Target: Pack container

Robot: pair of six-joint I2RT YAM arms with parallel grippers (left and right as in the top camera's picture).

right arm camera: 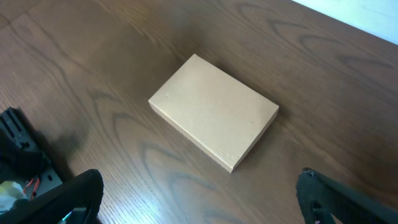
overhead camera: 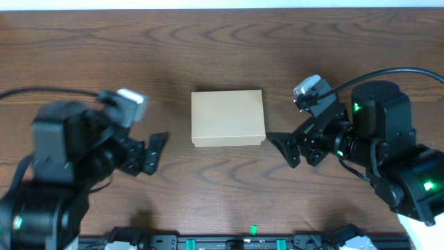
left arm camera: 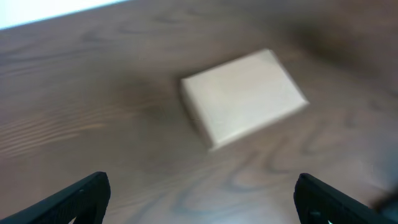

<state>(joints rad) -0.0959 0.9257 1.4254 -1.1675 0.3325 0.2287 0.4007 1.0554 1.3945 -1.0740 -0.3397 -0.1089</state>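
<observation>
The closed cardboard box (overhead camera: 228,118) is lying flat on the table (overhead camera: 208,42). Only the overhead view is showing both claws flanking it: the left gripper (overhead camera: 151,154) and the right gripper (overhead camera: 284,149), each spread wide and empty. The left wrist view is showing the box blurred.

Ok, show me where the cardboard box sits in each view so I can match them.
Overhead: container at centre, lid closed.
Left wrist: container above centre, slightly right, blurred.
Right wrist: container at centre, turned cornerwise.
Shared landmark: the pale strip past the far edge of the table, at the top in every view.
</observation>
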